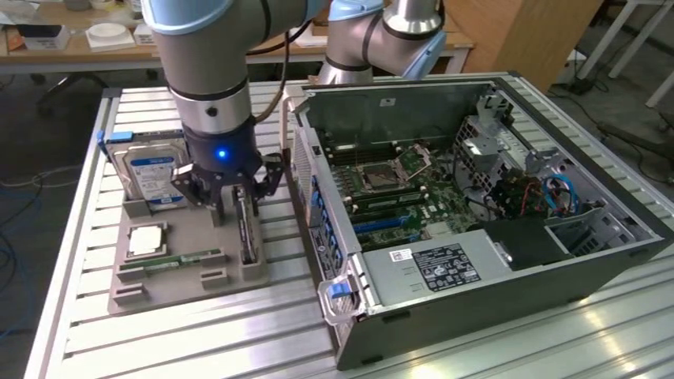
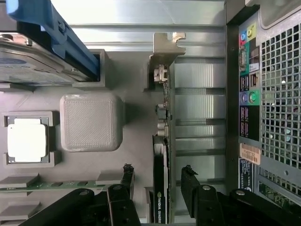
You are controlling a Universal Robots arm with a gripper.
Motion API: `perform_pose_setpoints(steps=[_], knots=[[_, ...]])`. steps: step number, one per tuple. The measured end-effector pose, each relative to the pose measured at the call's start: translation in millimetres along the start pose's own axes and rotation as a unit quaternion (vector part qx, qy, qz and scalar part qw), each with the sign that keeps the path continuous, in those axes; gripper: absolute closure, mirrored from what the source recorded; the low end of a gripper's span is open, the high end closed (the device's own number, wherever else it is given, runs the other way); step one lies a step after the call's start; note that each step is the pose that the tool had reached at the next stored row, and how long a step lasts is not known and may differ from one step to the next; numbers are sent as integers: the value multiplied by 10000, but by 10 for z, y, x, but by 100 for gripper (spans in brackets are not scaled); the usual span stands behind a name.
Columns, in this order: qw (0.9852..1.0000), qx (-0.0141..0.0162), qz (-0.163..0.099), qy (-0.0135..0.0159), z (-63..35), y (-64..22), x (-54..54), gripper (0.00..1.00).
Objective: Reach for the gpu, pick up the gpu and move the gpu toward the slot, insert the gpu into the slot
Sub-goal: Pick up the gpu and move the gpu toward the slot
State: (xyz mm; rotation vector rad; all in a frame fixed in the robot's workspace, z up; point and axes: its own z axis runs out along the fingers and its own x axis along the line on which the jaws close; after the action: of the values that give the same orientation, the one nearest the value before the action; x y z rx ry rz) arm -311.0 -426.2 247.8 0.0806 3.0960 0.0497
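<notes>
1. Your gripper [image 1: 240, 197] hangs low over the grey tray [image 1: 174, 280]. Its fingers [image 2: 189, 184] are spread, one on each side of the gpu [image 2: 161, 193], grasping nothing.
2. The gpu stands on edge in the tray, with a gap to each finger.
3. The slot [image 1: 383, 224], a blue strip on the motherboard [image 1: 437, 207], lies inside the open case [image 1: 548, 280], at the exterior view's right.

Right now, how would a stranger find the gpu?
In the exterior view, a grey tray lies left of the computer case. The gpu stands on edge there, under the gripper: thin and black, unlike the blue-labelled hard drive and flat memory stick.
</notes>
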Motion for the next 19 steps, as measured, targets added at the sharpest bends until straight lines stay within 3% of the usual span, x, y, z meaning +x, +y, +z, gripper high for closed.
perform_pose_setpoints(steps=[8,19], knots=[[9994,15,344,-15,64,-3,2,47],[9993,16,380,-23,100,-3,-20,47]])
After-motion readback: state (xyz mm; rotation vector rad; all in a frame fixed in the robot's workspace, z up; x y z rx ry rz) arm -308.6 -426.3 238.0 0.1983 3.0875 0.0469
